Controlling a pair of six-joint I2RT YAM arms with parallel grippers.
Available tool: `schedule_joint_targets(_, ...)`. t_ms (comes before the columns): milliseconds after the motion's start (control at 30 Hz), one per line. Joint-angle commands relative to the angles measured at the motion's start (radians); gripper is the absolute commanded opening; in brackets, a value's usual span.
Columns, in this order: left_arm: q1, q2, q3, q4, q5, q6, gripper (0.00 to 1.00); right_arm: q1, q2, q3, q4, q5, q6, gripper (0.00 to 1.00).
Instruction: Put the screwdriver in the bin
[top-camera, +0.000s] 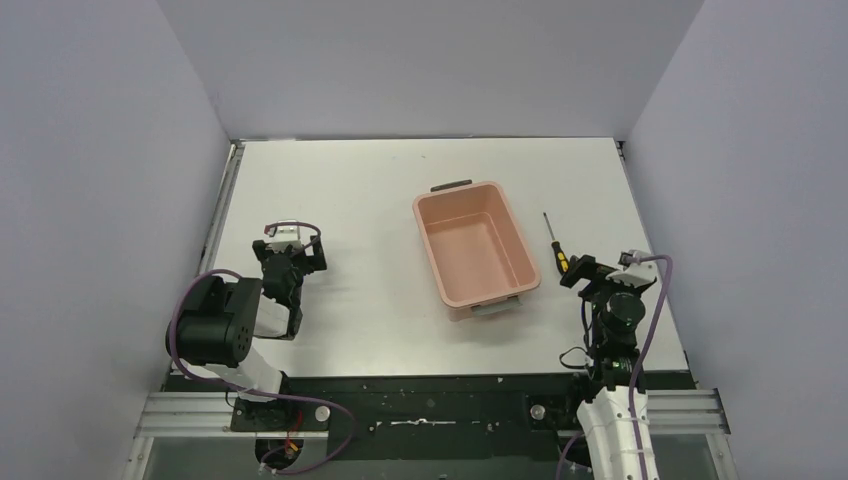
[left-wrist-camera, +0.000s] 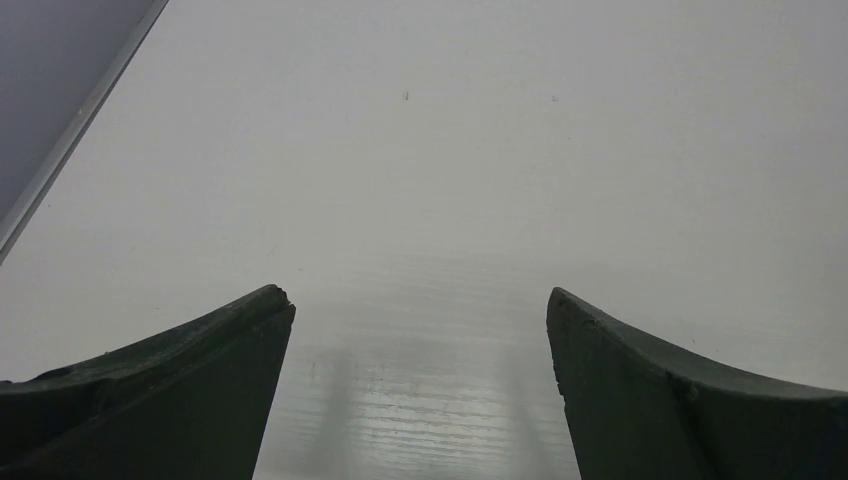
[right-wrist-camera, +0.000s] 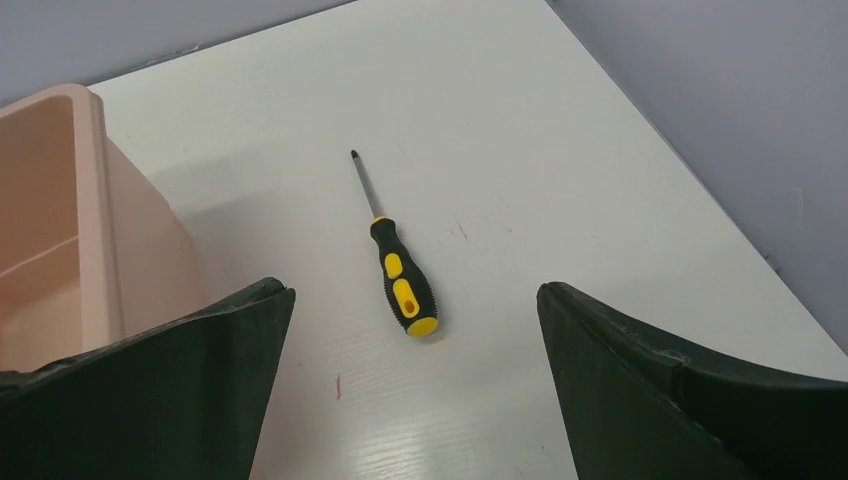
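Currently the screwdriver (top-camera: 554, 243) lies flat on the white table (top-camera: 340, 190), right of centre in the overhead view. It is near the pink bin (top-camera: 475, 245) but not touching it, with its tip toward the top of the frame. The right gripper (top-camera: 582, 272) hangs at its handle end, jaws spread wide and holding nothing. The left gripper (top-camera: 288, 262), at lower left, is likewise spread.
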Motion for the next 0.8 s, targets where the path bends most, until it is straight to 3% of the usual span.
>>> schedule_joint_targets(0,0.006,-0.007,0.002,0.026,0.011,0.009,0.97,-0.006,0.035,0.055,0.027,0.036,-0.008,1.00)
schedule_joint_targets(133,0.005,-0.007,0.002,0.026,0.011,0.009,0.97,-0.006,0.118,0.172,0.019,0.033,-0.004,1.00)
schedule_joint_targets(233,0.005,-0.006,0.002,0.027,0.010,0.010,0.97,-0.006,0.240,0.356,-0.026,0.005,-0.010,1.00)
schedule_joint_targets(533,0.005,-0.007,0.002,0.025,0.010,0.011,0.97,-0.006,0.840,1.030,-0.527,-0.135,-0.137,1.00)
schedule_joint_targets(767,0.005,-0.007,0.002,0.026,0.011,0.009,0.97,-0.006,1.182,1.200,-0.713,-0.156,-0.187,0.95)
